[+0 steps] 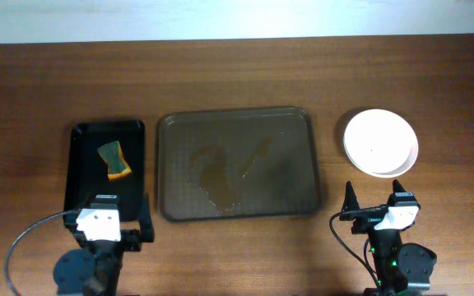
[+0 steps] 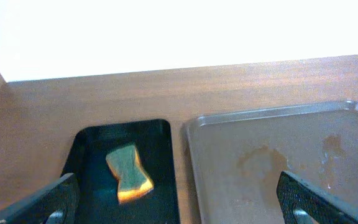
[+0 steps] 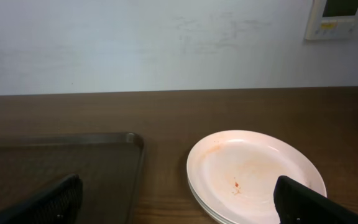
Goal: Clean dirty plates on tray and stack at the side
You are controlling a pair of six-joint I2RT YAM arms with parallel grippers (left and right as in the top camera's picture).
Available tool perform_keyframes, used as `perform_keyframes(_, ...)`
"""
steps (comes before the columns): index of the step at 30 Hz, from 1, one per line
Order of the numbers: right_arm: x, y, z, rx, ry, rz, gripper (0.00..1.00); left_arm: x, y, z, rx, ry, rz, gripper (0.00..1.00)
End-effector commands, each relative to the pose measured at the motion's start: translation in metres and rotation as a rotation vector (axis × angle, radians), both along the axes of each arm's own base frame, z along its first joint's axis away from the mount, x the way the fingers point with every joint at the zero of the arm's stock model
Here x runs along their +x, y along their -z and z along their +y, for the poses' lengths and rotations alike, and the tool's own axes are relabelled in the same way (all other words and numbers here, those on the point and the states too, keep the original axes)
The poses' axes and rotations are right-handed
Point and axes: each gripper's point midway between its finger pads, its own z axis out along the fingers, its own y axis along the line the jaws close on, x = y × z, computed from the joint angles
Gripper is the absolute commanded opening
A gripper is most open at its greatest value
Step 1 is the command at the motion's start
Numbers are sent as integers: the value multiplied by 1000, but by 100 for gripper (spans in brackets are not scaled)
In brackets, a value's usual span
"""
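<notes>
The plates [image 1: 380, 142] sit stacked on the table to the right of the tray; in the right wrist view the top plate [image 3: 253, 171] is white with a small orange speck and faint smears. The dark brown tray [image 1: 237, 163] lies in the middle with no plate on it, only a dull stain; its left part [image 2: 278, 162] shows in the left wrist view. My left gripper [image 1: 109, 220] is open near the front edge, below the black tray. My right gripper [image 1: 377, 200] is open just in front of the plates, holding nothing.
A narrow black tray [image 1: 108, 168] left of the brown tray holds a yellow-green sponge [image 1: 114, 159], also seen as the sponge [image 2: 129, 173] in the left wrist view. A white wall [image 3: 166, 43] stands behind the table's far edge.
</notes>
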Motion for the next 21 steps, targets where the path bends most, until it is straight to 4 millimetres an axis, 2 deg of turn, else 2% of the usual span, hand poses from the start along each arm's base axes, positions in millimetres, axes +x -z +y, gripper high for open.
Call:
perform_keyframes(1, 0, 2, 1, -6, -10, 3, 98, 11, 11, -9, -10, 55, -119, 100)
perform_keyframes(4, 0, 2, 1, -6, -10, 3, 98, 17, 2, -11, -4, 72, -268, 100)
perform_keyframes(7, 0, 2, 1, -6, -10, 3, 98, 16, -15, -11, 17, 73, -450, 100)
perform_keyframes(9, 0, 2, 1, -6, -10, 3, 98, 14, -19, -12, 67, 72, -483, 100)
perform_keyframes(12, 0, 2, 1, -6, -10, 3, 98, 20, 14, -12, 90, 80, -352, 100)
perform_keyframes(15, 0, 2, 1, -6, -10, 3, 98, 21, 62, -15, 71, 100, -154, 100)
perform_keyframes(21, 0, 2, 1, -6, -10, 3, 98, 21, 61, -18, 69, 109, -161, 100)
